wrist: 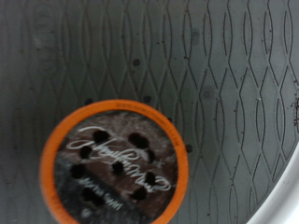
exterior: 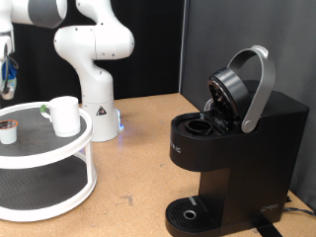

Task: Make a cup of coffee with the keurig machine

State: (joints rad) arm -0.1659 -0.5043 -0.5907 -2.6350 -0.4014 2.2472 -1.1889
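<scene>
Hovering: pincer (exterior: pixel 6 74) above pod (exterior: pixel 8 128).

White arm (exterior: pixel 84 44) upright at exterior view's top left; fingers out of view.

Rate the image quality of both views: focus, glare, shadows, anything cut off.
Exterior view: evenly lit and reasonably sharp; boxy matte black coffee maker loses detail in its dark body, small white cylindrical mug reads clearly, pincer cropped at the edge. Wrist view: dim, soft close-up; orange-rimmed pod with punctured brown foil cut off at the frame edge on dark patterned mat; pincer not visible.
</scene>
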